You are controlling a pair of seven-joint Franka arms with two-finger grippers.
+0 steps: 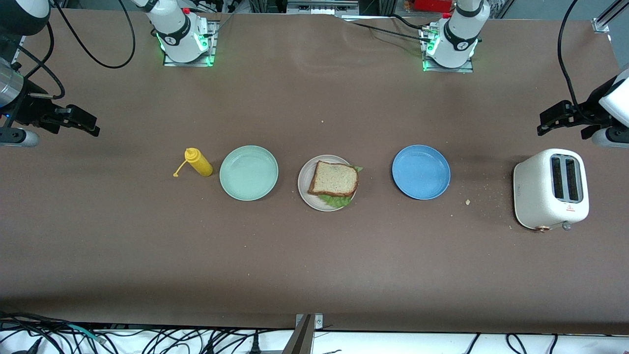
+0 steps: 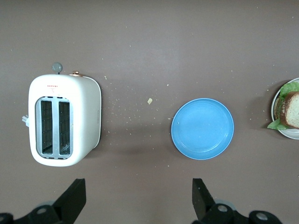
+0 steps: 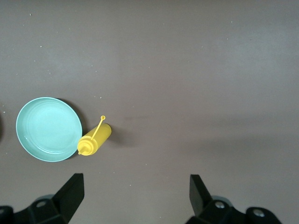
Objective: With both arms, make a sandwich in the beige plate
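The sandwich (image 1: 334, 179), toast on top with green lettuce showing at its edges, rests on the beige plate (image 1: 304, 184) at the table's middle; its edge also shows in the left wrist view as sandwich (image 2: 290, 110) on the plate (image 2: 292, 134). My left gripper (image 1: 549, 123) hangs open over bare table at the left arm's end, near the toaster. Over bare table at the right arm's end, my right gripper (image 1: 88, 124) is open too. Both hold nothing. In the wrist views the left gripper (image 2: 139, 198) and right gripper (image 3: 136, 196) show wide-spread fingers.
A mint green plate (image 1: 248, 172) and a yellow squeeze bottle (image 1: 199, 162) lie toward the right arm's end. A blue plate (image 1: 421, 171) and a white toaster (image 1: 550, 189) sit toward the left arm's end. Crumbs (image 1: 467, 201) are scattered near the toaster.
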